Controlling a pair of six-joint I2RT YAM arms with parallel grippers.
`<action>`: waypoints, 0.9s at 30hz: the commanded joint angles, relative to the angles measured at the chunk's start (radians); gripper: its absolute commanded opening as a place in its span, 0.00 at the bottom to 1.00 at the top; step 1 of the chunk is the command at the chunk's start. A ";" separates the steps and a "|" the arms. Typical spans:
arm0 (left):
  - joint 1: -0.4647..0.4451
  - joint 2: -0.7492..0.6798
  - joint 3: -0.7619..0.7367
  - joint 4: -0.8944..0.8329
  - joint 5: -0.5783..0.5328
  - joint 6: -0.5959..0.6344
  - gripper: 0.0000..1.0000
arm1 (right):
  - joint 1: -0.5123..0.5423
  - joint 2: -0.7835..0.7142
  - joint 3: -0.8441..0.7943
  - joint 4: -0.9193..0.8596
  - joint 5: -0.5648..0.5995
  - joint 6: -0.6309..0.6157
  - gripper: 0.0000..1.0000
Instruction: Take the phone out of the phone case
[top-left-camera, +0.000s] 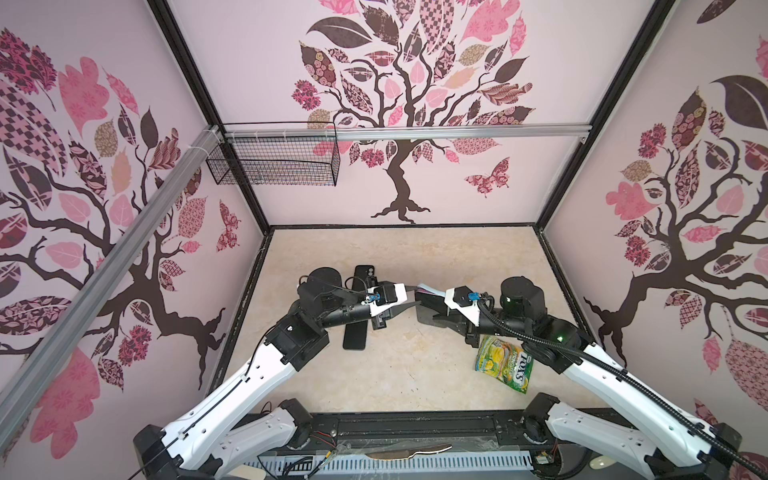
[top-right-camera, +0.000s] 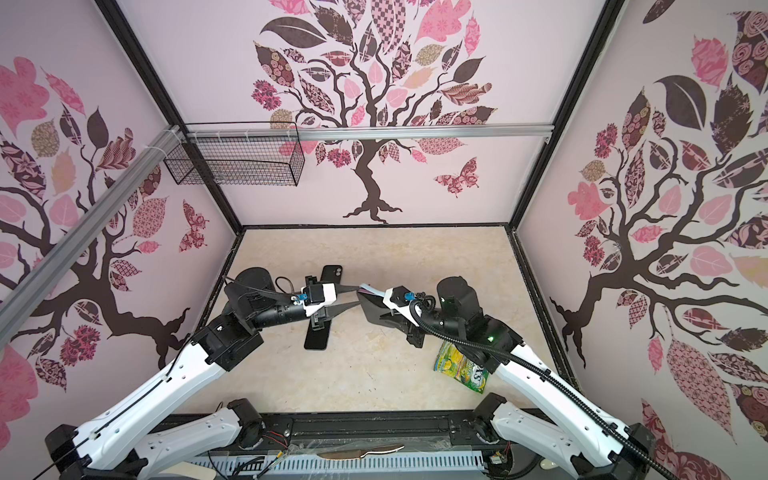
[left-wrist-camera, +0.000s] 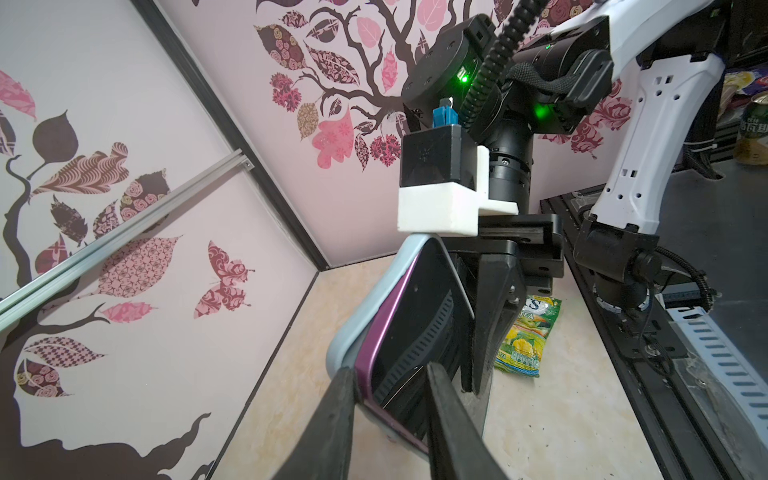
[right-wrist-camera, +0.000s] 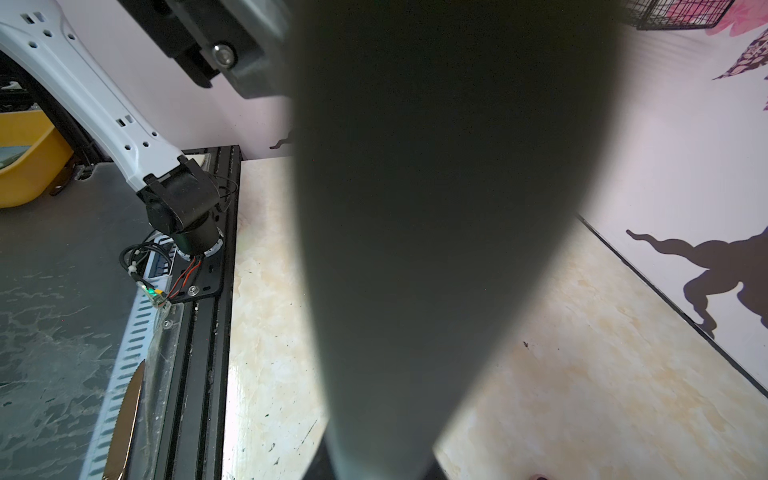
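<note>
you have the purple-edged phone with the dark glass screen (left-wrist-camera: 415, 332) up off the table. it is held on edge between your two arms, near the middle of the workspace. it is only partly seated in its pale blue soft phone case (left-wrist-camera: 376, 291): along the near edge the case lip stands away from the purple rim.

your left gripper (left-wrist-camera: 390, 374) has its fingers partly open around that near corner, one on the screen side and one at the seam on the case side. i cannot tell whether the case lip is between them. your right gripper (left-wrist-camera: 476, 374) has its fingers drawn together along the screen side at the far end. what they pinch, if anything, is hidden, and a dark blur blocks the right wrist view. my reading is that one arm braces while the other peels, which is why the phone is held in the air with both faces free.

below is a beige marble-look tabletop (top-left-camera: 415, 257), smooth and hard. under your left arm lies a flat black slab phone (top-left-camera: 354, 338). a green and yellow snack pouch (top-left-camera: 503, 365) lies beside your right arm. pale pink walls with tree decals (top-left-camera: 519, 199) close three sides, and a black wire basket (top-left-camera: 274, 164) hangs in the back left corner.
</note>
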 joint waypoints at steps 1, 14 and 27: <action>-0.033 0.047 -0.040 -0.085 0.111 -0.044 0.31 | 0.057 -0.022 0.081 0.224 -0.142 -0.037 0.00; 0.011 -0.108 -0.151 0.201 0.008 -0.323 0.60 | 0.051 -0.092 0.011 0.406 -0.036 0.220 0.00; -0.049 -0.144 -0.156 0.312 0.105 -0.549 0.59 | -0.075 0.030 0.020 0.674 -0.510 0.579 0.00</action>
